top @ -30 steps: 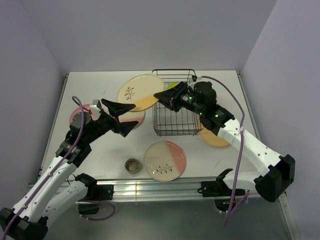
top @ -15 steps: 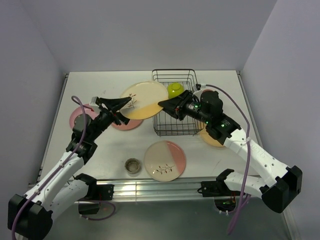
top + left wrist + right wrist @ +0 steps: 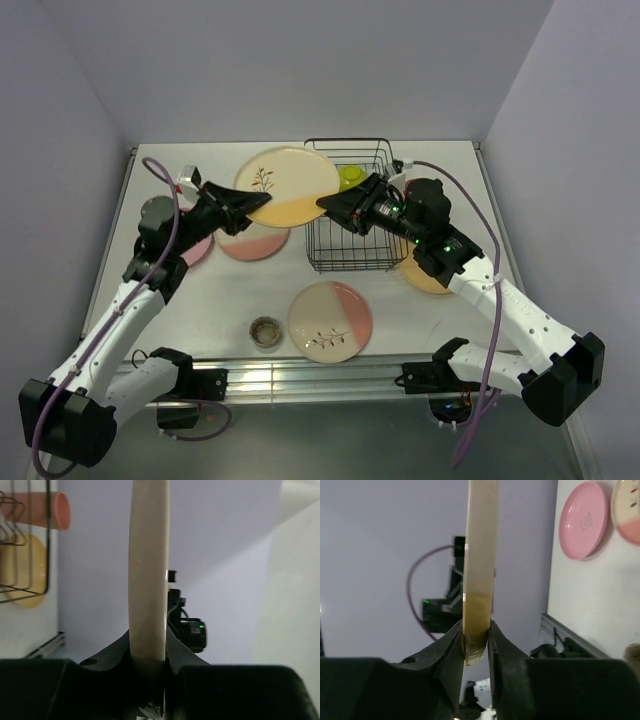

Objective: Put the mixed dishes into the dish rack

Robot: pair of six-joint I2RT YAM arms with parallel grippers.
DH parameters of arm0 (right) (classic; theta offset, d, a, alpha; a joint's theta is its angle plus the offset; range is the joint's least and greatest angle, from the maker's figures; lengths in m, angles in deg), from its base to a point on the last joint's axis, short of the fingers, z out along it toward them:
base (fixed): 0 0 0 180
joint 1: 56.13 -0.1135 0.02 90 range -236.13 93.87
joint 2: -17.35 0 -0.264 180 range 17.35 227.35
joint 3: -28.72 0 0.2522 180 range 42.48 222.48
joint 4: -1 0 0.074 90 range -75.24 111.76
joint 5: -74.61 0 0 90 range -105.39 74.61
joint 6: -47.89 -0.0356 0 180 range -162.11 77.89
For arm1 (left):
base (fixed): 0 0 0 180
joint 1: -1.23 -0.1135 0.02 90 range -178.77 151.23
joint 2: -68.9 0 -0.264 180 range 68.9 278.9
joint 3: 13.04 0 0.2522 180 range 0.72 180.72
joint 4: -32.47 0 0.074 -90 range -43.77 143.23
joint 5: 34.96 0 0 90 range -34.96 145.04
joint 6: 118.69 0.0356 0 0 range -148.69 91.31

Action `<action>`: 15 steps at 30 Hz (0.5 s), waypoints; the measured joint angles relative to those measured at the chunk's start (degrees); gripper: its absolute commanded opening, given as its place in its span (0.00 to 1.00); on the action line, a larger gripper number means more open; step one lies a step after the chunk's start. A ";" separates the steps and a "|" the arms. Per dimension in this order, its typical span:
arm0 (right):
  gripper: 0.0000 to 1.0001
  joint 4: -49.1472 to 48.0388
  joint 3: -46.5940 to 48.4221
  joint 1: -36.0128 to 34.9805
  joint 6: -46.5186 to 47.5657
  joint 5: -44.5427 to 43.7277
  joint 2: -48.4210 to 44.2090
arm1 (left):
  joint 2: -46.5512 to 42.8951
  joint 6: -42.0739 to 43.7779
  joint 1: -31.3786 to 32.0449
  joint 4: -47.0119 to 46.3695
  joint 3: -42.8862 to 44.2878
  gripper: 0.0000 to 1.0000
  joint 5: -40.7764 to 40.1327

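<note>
Rims of the cream-and-yellow plate (image 3: 285,178) are clamped by left gripper (image 3: 256,205) and right gripper (image 3: 325,204). Dish rack (image 3: 350,262), with lime-green bowl (image 3: 350,177) inside, is seen just beside.

A round cream-and-yellow leaf-sprig plate (image 3: 287,183) hangs tilted in the air, left of the black thin-wire dish rack (image 3: 345,250), which holds a lime-green bowl (image 3: 350,177). A cream-and-pink sprig plate (image 3: 330,320) and a tiny grey cup (image 3: 265,330) rest in front of it; a plain orange-yellow plate (image 3: 422,279) lies right of the rack.
</note>
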 measured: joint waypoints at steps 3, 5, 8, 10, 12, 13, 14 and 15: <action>0.51 2.05 1.64 0.55 3.58 0.85 0.09 | 3.34 10.05 -0.52 12.68 11.13 0.00 1.90; 0.60 3.48 2.97 0.66 6.25 1.03 0.09 | 5.22 17.75 -0.52 19.74 18.10 0.00 2.47; 0.90 6.19 5.31 0.74 9.55 0.96 -0.02 | 6.19 26.69 -0.52 28.09 24.68 0.00 2.56; 0.96 8.13 6.67 0.85 11.37 0.61 -0.07 | 6.86 31.45 -0.52 32.28 27.61 0.00 2.51; 0.98 10.93 8.07 1.09 13.14 0.15 -0.17 | 7.98 35.06 -0.52 35.50 29.62 0.00 2.36; 0.98 12.50 8.74 1.29 14.01 -0.31 -0.24 | 8.59 36.68 -0.52 36.76 30.32 0.00 2.32; 0.98 13.81 9.18 1.51 14.78 -0.68 -0.37 | 9.29 38.27 -0.52 38.29 31.02 0.00 2.14; 0.98 15.13 9.57 1.81 15.54 -1.07 -0.59 | 10.21 39.78 -0.50 40.24 31.85 0.00 1.92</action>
